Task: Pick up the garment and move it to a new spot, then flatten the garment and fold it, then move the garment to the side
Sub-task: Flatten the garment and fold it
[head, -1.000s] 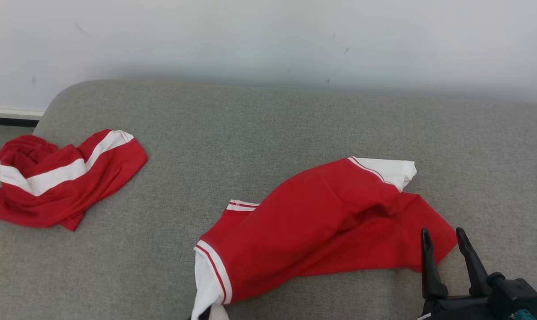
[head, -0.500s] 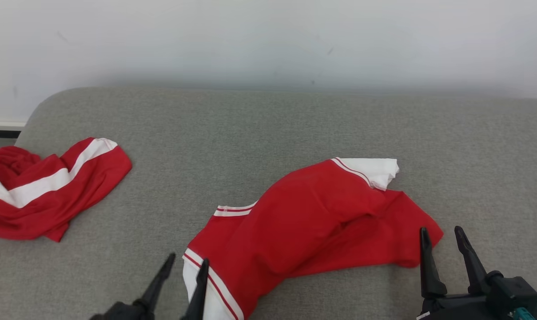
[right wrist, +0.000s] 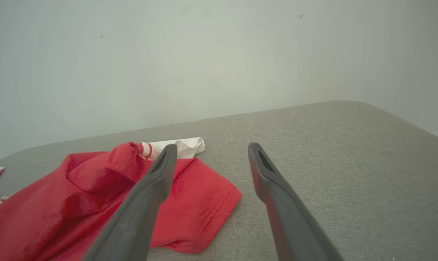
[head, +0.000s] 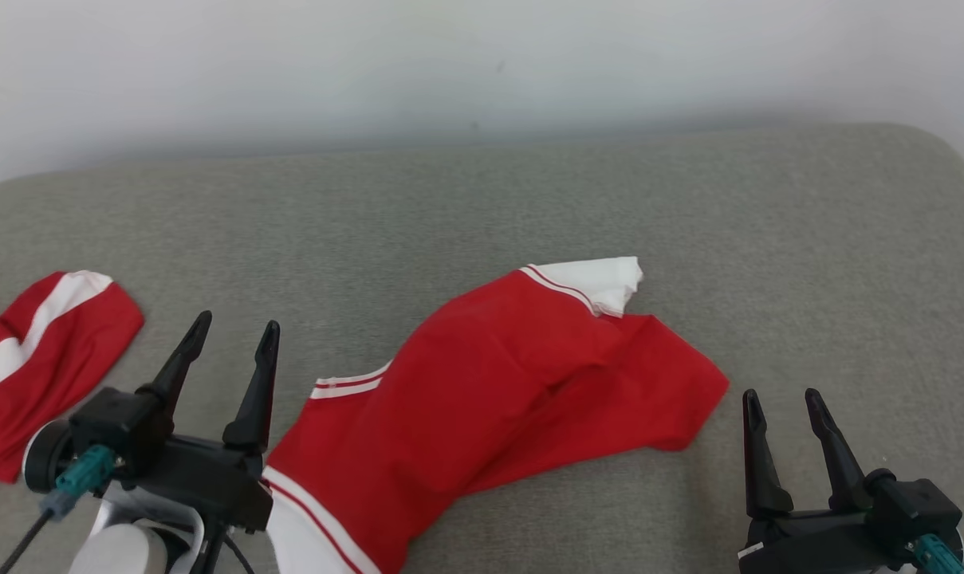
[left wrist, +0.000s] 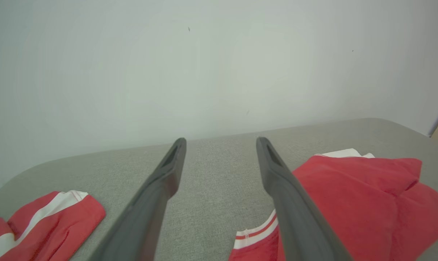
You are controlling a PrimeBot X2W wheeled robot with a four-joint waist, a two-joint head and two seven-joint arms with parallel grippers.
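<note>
The garment [head: 497,383], red with white striped trim, lies crumpled and partly spread on the grey padded surface [head: 482,207] at centre. My left gripper [head: 238,323] stands open just left of its near white-trimmed edge, with nothing between the fingers. In the left wrist view the left gripper [left wrist: 221,140] points at bare surface, the garment [left wrist: 349,203] to its right. My right gripper [head: 781,395] is open and empty, just right of the garment's red corner. In the right wrist view the right gripper [right wrist: 212,146] shows the garment [right wrist: 77,203] at its left.
A second red and white garment [head: 43,351] lies bunched at the far left of the surface, also the second garment [left wrist: 48,221] in the left wrist view. A pale wall [head: 482,64] runs behind. The surface's rounded corner [head: 944,151] is at the back right.
My left gripper has let go of the garment's white-trimmed edge, opened, and come up to its left. The camera has shifted, sliding the picture leftward. The right gripper stays open.
</note>
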